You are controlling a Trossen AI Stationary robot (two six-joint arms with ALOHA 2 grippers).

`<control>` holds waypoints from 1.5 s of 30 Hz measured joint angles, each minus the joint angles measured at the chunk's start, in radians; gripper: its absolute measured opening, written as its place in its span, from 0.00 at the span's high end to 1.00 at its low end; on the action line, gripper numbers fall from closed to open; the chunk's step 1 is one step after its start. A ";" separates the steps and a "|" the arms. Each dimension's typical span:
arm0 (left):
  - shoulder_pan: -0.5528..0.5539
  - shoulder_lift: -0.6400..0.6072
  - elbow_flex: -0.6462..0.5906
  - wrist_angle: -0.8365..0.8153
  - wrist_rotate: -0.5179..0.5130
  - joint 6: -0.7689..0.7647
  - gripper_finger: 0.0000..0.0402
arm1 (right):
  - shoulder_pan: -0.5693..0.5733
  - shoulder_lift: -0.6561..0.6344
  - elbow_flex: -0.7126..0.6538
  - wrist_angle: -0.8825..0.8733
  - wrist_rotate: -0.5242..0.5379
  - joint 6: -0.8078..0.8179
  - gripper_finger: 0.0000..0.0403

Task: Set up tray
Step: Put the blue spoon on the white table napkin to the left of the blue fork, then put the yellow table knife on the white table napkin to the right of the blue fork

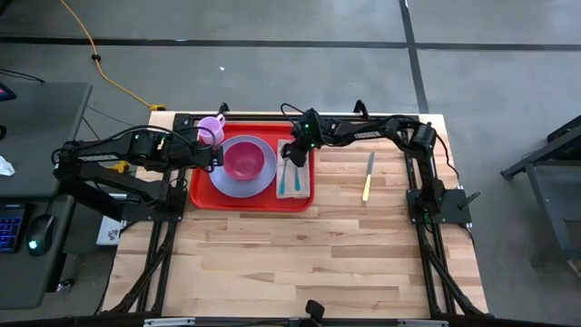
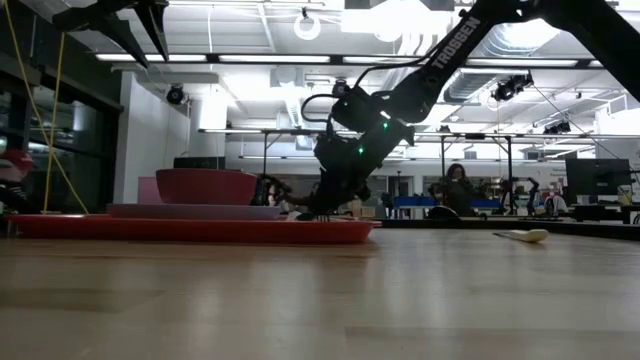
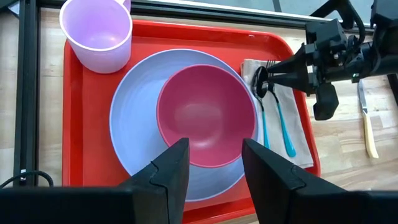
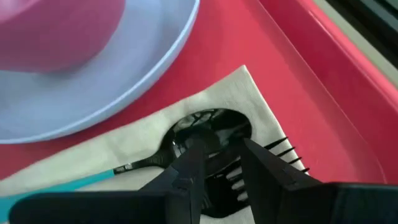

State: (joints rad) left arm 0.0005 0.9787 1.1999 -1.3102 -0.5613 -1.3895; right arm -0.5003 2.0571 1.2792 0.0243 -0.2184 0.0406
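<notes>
- The tray lies at the far side of the desk, between the two arms, its long axis running left to right.
- It carries a lavender plate with a red bowl, a cup at its far left corner, and a napkin with spoon and fork.
- The right gripper sits low over the spoon's bowl, jaws parted, grasping nothing.
- The left gripper hovers above the red bowl, jaws released and empty.
- A knife lies on the desk right of the tray, handle toward the front; the right arm is nearer.

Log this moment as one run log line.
tray: plate, bowl, cup, napkin loaded | right gripper: over spoon, fork on napkin | left gripper: open above bowl | knife: on table
</notes>
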 joint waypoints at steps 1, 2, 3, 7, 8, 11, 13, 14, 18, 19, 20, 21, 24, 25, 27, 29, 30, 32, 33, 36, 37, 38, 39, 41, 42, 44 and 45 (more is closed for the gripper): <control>0.000 0.000 0.000 0.000 0.000 0.000 0.55 | 0.000 0.000 0.000 0.000 0.000 0.000 0.80; 0.000 0.000 0.000 0.000 0.000 0.000 0.55 | 0.000 0.000 0.000 0.000 0.000 0.000 0.80; 0.000 0.000 0.000 0.000 0.000 0.000 0.55 | 0.000 0.000 0.000 -0.001 0.000 0.000 0.80; 0.000 0.000 0.000 0.000 0.000 0.000 0.55 | 0.000 0.000 0.000 -0.002 -0.001 0.000 0.80; 0.000 0.000 0.000 0.000 -0.001 0.000 0.55 | 0.000 0.000 0.000 -0.002 -0.001 0.000 0.80; 0.000 0.000 0.000 0.000 -0.001 0.000 0.55 | 0.003 0.006 0.000 0.006 -0.002 -0.001 0.80; 0.000 0.000 0.000 0.000 -0.002 0.000 0.55 | 0.003 0.010 0.000 0.003 0.000 -0.001 0.80; 0.000 0.000 0.000 0.000 -0.002 0.000 0.55 | 0.003 0.011 -0.001 0.002 -0.001 -0.001 0.80; 0.000 0.000 0.000 0.000 -0.007 0.000 0.55 | 0.003 0.011 -0.001 0.011 -0.002 0.000 0.80; 0.000 0.000 0.000 0.000 -0.007 0.000 0.55 | 0.003 0.011 -0.001 0.010 -0.002 0.000 0.80; 0.000 0.000 0.000 0.000 -0.007 0.000 0.55 | 0.003 0.011 -0.001 0.010 -0.002 0.001 0.80; 0.000 0.000 0.000 -0.001 -0.008 0.000 0.55 | 0.003 0.011 -0.001 0.010 -0.002 0.001 0.80; 0.000 0.000 0.000 -0.001 -0.008 0.000 0.55 | 0.003 0.011 -0.001 0.010 -0.002 0.002 0.80; 0.000 0.000 0.000 -0.001 -0.008 0.000 0.55 | 0.003 0.011 -0.001 0.010 -0.002 0.002 0.80; 0.000 0.000 0.000 -0.001 -0.008 0.000 0.55 | 0.003 0.011 -0.001 0.010 -0.009 0.002 0.80; 0.000 0.000 0.000 -0.001 -0.009 0.000 0.55 | 0.003 0.011 0.006 0.003 -0.020 0.003 0.80; 0.000 0.000 0.000 -0.002 -0.010 0.000 0.55 | 0.003 0.012 0.014 -0.006 -0.024 0.003 0.80; 0.000 0.000 0.000 -0.001 -0.010 0.000 0.55 | 0.003 0.012 0.046 -0.048 -0.024 0.001 0.80; 0.000 0.000 0.000 -0.001 -0.010 0.000 0.55 | 0.003 0.012 0.067 -0.076 -0.025 -0.007 0.80; 0.000 0.000 0.000 -0.001 -0.010 0.000 0.55 | 0.003 0.012 0.146 -0.224 -0.011 -0.067 0.80; 0.000 0.000 0.000 -0.001 -0.010 0.000 0.55 | 0.003 0.012 0.175 -0.276 0.009 -0.092 0.80; 0.000 0.000 0.000 0.000 -0.010 0.000 0.55 | 0.004 0.012 0.203 -0.324 0.036 -0.116 0.80; 0.000 0.000 0.000 0.000 -0.010 0.000 0.55 | 0.004 0.012 0.231 -0.370 0.062 -0.135 0.80; 0.000 0.000 0.000 0.000 -0.010 0.000 0.55 | 0.004 0.012 0.286 -0.464 0.100 -0.153 0.80; 0.000 0.000 0.000 0.000 -0.010 0.000 0.55 | 0.004 0.012 0.315 -0.514 0.112 -0.153 0.80; 0.000 0.000 0.000 0.001 -0.010 0.000 0.55 | 0.003 0.012 0.376 -0.614 0.119 -0.154 0.80; 0.000 0.000 0.000 0.002 -0.009 0.000 0.55 | 0.003 0.012 0.408 -0.667 0.124 -0.154 0.80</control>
State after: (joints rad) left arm 0.0006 0.9791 1.2001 -1.3080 -0.5705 -1.3895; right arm -0.4969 2.0689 1.6877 -0.6425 -0.0949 -0.1133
